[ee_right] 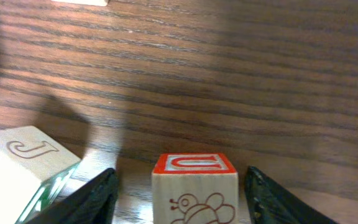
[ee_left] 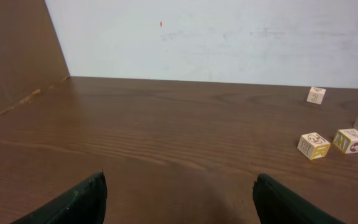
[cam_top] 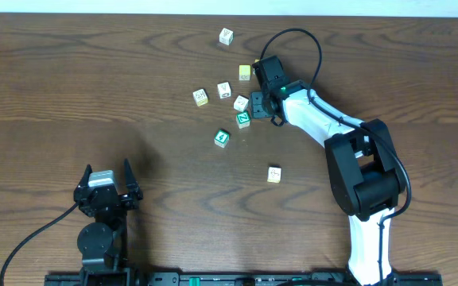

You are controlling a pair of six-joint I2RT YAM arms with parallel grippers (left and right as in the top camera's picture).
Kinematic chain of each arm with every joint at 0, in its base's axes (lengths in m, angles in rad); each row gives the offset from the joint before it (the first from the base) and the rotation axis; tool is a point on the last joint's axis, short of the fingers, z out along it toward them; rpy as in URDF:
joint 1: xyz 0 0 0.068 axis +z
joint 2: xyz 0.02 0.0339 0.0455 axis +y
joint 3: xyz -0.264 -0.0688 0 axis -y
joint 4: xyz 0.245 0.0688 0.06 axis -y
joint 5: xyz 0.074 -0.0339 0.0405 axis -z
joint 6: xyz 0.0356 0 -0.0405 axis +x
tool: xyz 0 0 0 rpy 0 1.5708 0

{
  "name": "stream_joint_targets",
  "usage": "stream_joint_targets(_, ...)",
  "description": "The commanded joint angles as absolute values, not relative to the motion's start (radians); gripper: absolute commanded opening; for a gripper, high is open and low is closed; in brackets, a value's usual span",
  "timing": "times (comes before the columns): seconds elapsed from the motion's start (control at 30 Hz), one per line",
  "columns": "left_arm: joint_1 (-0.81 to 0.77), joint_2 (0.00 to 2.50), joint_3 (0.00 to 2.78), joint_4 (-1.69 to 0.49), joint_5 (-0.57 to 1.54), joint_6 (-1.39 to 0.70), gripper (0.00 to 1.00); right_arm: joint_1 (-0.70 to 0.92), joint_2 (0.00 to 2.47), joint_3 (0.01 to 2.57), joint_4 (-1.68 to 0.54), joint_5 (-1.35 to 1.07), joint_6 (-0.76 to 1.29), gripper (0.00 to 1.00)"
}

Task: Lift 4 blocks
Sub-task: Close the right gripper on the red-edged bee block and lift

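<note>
Small wooden letter blocks lie scattered at the table's middle back. A green block with a white N and a second green block lie just left of my right gripper. A pale cream block sits alone nearer the front. In the right wrist view, my right gripper stands open around a red-edged block marked U, which rests on the table with a gap on each side. A block marked J lies just left of the left finger. My left gripper is open and empty at the front left.
Other blocks lie around the cluster: a white one at the back, a yellow one, a yellowish one and two white ones. The left wrist view shows several blocks far right.
</note>
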State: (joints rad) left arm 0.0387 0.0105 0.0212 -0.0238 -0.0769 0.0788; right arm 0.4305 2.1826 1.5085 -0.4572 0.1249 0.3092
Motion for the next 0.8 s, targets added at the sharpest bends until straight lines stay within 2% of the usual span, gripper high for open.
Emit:
stream_joint_targets(0.0, 0.044, 0.006, 0.004, -0.067, -0.089, 0.074, 0.75, 0.432, 2.198, 1.509, -0.450, 0.160, 0.252, 0.66)
stream_joint_targets(0.33, 0.044, 0.006, 0.004, -0.067, -0.089, 0.074, 0.76, 0.432, 2.178, 1.526, -0.474, 0.161, 0.212, 0.65)
stream_joint_targets(0.77, 0.044, 0.006, 0.004, -0.067, -0.089, 0.074, 0.75, 0.433, 2.138, 1.530, -0.527, 0.160, 0.266, 0.59)
